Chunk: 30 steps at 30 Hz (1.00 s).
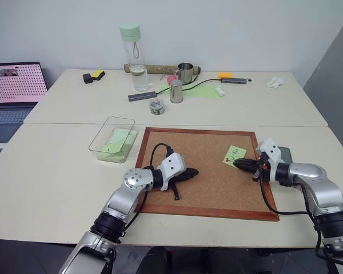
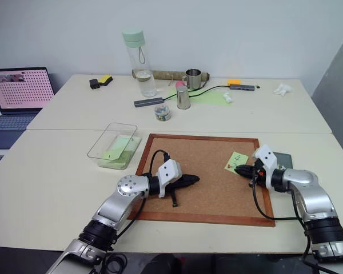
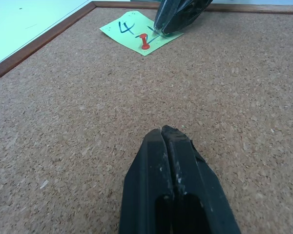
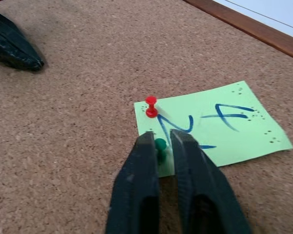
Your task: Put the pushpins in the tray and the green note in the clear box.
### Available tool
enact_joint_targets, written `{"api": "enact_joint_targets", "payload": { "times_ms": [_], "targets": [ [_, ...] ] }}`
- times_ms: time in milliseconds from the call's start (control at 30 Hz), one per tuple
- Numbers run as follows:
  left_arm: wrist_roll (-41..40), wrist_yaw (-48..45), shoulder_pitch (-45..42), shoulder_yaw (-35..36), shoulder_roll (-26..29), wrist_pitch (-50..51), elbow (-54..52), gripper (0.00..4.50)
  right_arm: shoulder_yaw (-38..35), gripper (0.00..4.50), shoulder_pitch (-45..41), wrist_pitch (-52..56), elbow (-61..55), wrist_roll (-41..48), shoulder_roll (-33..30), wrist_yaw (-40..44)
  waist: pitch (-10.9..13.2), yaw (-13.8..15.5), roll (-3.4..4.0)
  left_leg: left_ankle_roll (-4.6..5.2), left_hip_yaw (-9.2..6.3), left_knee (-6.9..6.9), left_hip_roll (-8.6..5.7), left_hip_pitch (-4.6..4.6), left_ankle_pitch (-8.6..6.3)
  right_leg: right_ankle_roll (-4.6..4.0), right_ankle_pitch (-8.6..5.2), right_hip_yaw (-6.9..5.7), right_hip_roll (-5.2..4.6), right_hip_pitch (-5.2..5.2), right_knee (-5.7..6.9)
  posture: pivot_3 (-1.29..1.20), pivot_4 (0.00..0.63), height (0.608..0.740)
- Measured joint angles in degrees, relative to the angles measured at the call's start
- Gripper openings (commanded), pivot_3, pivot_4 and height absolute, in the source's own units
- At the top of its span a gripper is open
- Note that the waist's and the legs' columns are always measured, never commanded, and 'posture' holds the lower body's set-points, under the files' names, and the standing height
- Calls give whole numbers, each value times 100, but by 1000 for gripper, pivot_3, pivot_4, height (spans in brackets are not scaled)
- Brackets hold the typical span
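Observation:
The green note, marked in dark blue pen, lies on the right part of the cork board. A red pushpin stands in its corner. A green pushpin stands at the note's edge, and my right gripper is shut on its head. Just right of the board, behind that arm, lies the dark-grey tray. The clear box sits left of the board with pale-green notes in it. My left gripper is shut and empty, low over the middle of the board.
At the back of the table stand a tall water bottle, two metal cups, a small jar of pins and cables. A laptop is open at the far left. A black cable trails over the board's front edge.

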Motion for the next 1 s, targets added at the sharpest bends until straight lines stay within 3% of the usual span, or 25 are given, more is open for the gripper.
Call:
{"api": "enact_joint_targets", "payload": {
  "times_ms": [500,1000],
  "targets": [
    [0,-3,3,-5,2,-6,-11,0,-555,5,179,1032,-254,746,350,-439,1,-1,1,0,-1,0,0,-4,0,0,0,0,0,-5,0,0,150,740],
    [6,2,18,-9,9,2,-19,0,-1054,5,89,1397,-734,1375,411,-737,0,-5,0,0,-2,-1,0,-4,0,0,0,-1,0,-4,0,0,150,740]
  ]
}}
